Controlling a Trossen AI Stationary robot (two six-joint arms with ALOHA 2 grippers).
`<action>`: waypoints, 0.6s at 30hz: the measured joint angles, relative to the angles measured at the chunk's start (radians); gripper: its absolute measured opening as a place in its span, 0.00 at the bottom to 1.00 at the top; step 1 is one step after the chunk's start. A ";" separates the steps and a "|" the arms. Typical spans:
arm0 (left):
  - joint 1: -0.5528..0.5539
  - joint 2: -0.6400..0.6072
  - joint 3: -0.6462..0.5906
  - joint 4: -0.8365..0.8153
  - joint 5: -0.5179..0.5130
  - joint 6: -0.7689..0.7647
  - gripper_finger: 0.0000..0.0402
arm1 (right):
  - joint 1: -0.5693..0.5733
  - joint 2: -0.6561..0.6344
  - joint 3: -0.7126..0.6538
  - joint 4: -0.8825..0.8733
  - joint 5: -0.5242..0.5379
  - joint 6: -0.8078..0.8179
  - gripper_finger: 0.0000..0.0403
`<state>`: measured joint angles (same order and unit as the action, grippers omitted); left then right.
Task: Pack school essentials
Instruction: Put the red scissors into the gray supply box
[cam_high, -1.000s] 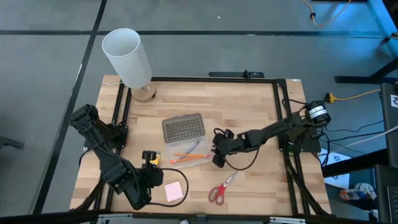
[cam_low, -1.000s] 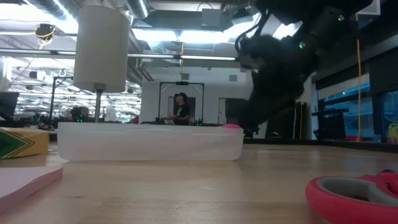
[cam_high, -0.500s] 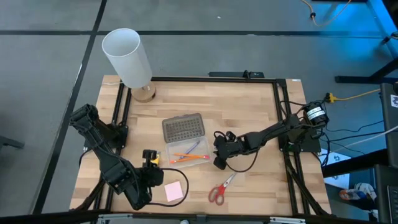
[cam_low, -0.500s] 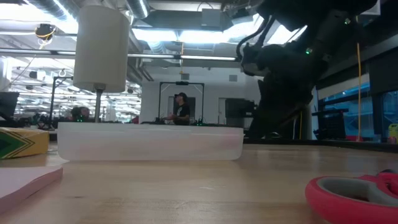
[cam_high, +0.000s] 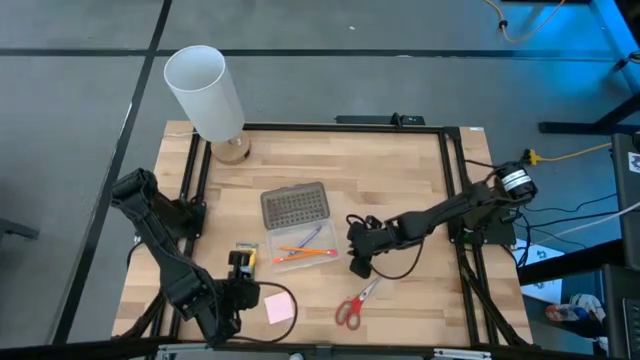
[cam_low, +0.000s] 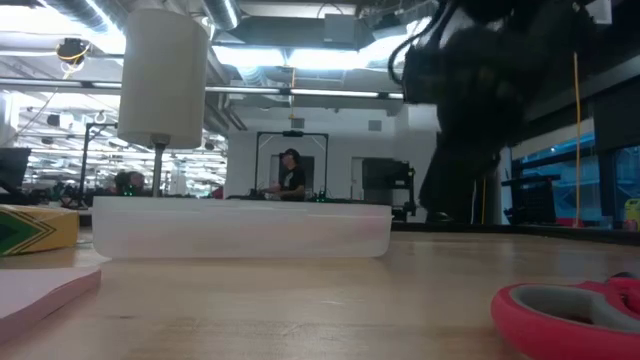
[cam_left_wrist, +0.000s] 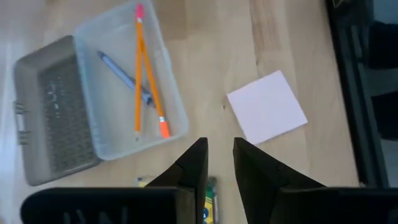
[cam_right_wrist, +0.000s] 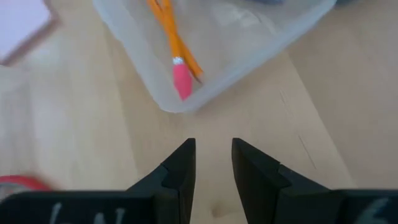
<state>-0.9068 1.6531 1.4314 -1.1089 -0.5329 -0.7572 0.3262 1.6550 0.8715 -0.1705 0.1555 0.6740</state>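
Observation:
The clear case (cam_high: 302, 247) lies mid-table with two orange pencils (cam_left_wrist: 144, 74) and a blue pen (cam_left_wrist: 121, 74) in it. Its grey dotted lid (cam_high: 295, 205) lies open on the far side. The crayon box (cam_high: 243, 258), the pink sticky-note pad (cam_high: 279, 308) and the red-handled scissors (cam_high: 355, 303) lie flat on the wood. My left gripper (cam_left_wrist: 219, 155) hangs open above the near left, over the crayon box (cam_left_wrist: 210, 200) and beside the pad (cam_left_wrist: 267, 107). My right gripper (cam_right_wrist: 211, 152) hangs open over bare wood just off the case's right end (cam_right_wrist: 186, 102).
A tall white cylinder (cam_high: 205, 92) stands on a wooden base at the table's far left corner. A black frame (cam_high: 455, 190) runs along the table's edges. Bare wood lies right of the case and along the far side.
My left gripper has sunk a little toward the near left corner. My right gripper has tipped and drawn back from the case's right end toward the near edge. A pink eraser end that showed above the case's right rim no longer shows there.

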 joint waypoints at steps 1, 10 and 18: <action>-0.005 0.000 -0.017 0.020 0.001 0.000 0.18 | 0.004 -0.014 0.000 -0.002 0.000 -0.003 0.26; -0.018 0.000 -0.099 0.225 -0.006 0.079 0.18 | 0.078 -0.117 0.000 -0.003 -0.002 -0.026 0.26; -0.018 0.000 -0.101 0.298 -0.008 0.151 0.17 | 0.169 -0.133 0.000 -0.008 -0.003 0.026 0.26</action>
<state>-0.9245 1.6531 1.3304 -0.8111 -0.5405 -0.6060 0.4957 1.5219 0.8715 -0.1783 0.1528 0.7002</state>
